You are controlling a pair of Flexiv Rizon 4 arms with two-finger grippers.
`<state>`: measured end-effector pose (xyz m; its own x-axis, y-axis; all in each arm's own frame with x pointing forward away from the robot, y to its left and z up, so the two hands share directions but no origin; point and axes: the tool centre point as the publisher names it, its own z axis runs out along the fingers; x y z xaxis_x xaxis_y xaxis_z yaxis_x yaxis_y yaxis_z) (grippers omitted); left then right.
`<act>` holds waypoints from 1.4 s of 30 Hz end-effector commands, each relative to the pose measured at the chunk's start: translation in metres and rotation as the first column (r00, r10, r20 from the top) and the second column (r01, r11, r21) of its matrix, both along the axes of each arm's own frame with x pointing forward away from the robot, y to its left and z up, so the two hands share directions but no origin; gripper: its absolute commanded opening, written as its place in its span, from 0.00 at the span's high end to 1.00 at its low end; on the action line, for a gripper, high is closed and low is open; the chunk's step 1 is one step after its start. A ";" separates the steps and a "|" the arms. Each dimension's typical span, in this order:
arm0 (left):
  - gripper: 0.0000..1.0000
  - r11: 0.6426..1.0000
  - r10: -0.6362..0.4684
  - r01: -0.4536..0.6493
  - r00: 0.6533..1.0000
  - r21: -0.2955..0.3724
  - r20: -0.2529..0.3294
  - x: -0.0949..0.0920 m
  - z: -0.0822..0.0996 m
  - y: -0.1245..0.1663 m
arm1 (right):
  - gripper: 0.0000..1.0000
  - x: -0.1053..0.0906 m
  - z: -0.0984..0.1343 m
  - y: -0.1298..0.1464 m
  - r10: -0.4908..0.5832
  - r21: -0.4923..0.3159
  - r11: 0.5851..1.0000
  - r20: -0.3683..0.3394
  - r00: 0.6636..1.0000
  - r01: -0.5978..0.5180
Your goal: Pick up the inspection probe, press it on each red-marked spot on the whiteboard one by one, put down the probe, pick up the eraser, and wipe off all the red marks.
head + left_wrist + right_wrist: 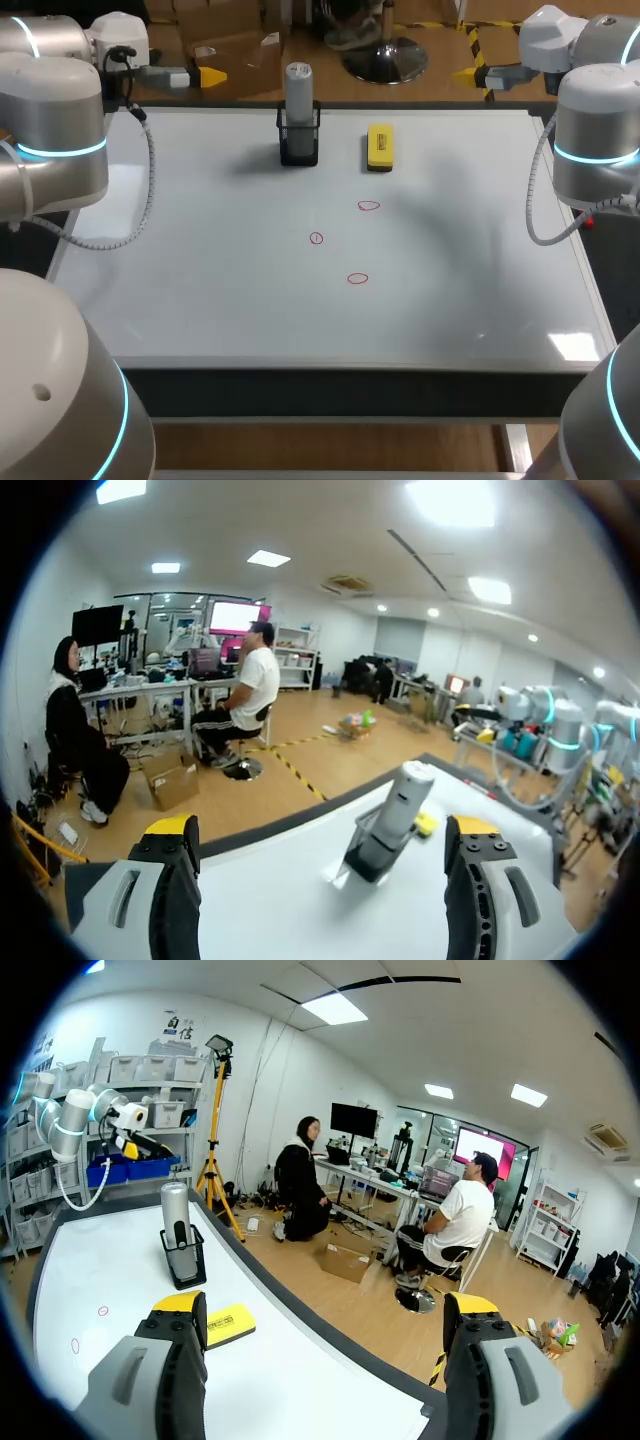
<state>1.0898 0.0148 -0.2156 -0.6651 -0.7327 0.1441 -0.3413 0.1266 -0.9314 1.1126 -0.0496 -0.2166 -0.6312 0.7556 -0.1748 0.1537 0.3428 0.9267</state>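
Nothing is judged done yet. The grey cylindrical inspection probe is seen upright in a black mesh holder at the far side of the white whiteboard, with the yellow block eraser near it. Three red-marked spots are noted, unwiped. The left gripper and right gripper are spread wide, empty, nothing touched.

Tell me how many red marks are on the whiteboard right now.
3. The far mark lies just in front of the eraser, the middle mark left of it and nearer, the near mark closest to the front edge of the whiteboard. Nothing appears to hide any.
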 end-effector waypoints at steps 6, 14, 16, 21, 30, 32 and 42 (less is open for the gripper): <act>0.00 0.975 -0.216 0.221 0.970 -0.036 0.112 0.000 0.002 -0.015 | 0.00 0.001 0.000 0.000 0.000 0.000 1.000 -0.001 1.000 0.000; 0.00 0.886 -0.427 0.454 0.879 -0.095 0.213 -0.005 0.003 -0.040 | 0.00 0.001 0.000 0.000 0.000 0.000 1.000 -0.001 1.000 0.000; 0.00 0.866 -0.456 0.488 0.860 -0.110 0.228 -0.005 0.002 -0.045 | 0.00 0.001 0.000 0.000 0.000 0.000 1.000 -0.001 1.000 0.000; 0.00 0.807 -0.526 0.573 0.808 -0.144 0.266 -0.006 -0.002 -0.059 | 0.00 0.001 0.000 0.000 0.000 0.000 1.000 -0.001 1.000 0.000; 0.00 0.764 -0.578 0.627 0.771 -0.156 0.269 -0.005 -0.009 -0.097 | 0.00 0.001 0.000 0.000 0.000 0.000 1.000 -0.001 1.000 0.000; 0.00 0.763 -0.578 0.627 0.771 -0.159 0.269 -0.005 -0.012 -0.104 | 0.00 0.001 0.000 0.000 0.000 0.000 1.000 -0.001 1.000 0.000; 0.00 0.773 -0.558 0.609 0.786 -0.179 0.266 -0.001 -0.032 -0.129 | 0.00 0.001 0.000 0.000 0.000 0.000 1.000 -0.001 1.000 0.000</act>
